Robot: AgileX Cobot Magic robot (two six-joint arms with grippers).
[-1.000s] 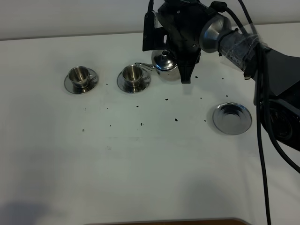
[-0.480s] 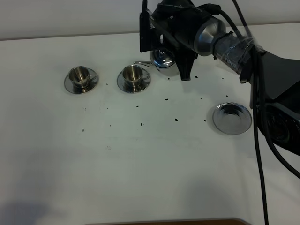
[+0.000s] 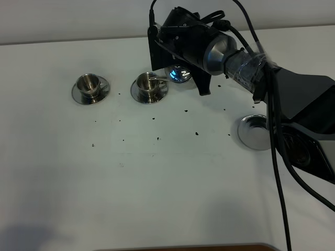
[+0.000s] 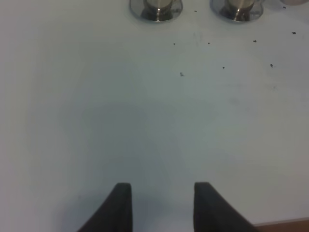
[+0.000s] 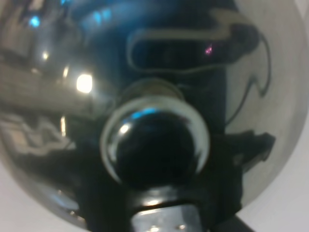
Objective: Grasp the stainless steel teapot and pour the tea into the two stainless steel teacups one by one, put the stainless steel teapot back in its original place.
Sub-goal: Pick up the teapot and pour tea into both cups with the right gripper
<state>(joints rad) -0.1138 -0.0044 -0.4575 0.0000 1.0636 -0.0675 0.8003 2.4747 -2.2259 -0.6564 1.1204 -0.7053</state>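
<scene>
My right gripper (image 3: 194,78) is shut on the stainless steel teapot (image 3: 178,73), held in the air and tipped to the left. Its thin spout (image 3: 158,78) reaches over the right teacup (image 3: 148,82), which stands on its saucer. The left teacup (image 3: 88,83) stands on its own saucer further left. The right wrist view is filled by the teapot's domed lid (image 5: 72,96) and its knob (image 5: 154,140). The original place, a round steel disc (image 3: 256,135), lies bare at the right, partly behind a cable. My left gripper (image 4: 161,208) hangs open over bare table, both teacups (image 4: 156,7) (image 4: 236,8) far ahead of it.
Small dark specks (image 3: 197,133) are scattered over the white table (image 3: 157,183) between the cups and the disc. The right arm's black body and cables (image 3: 293,104) cross the right side. The table's far edge (image 3: 78,42) runs behind the cups.
The right arm has tipped the teapot further. The spout now reaches over the right teacup. The left gripper has not moved.
</scene>
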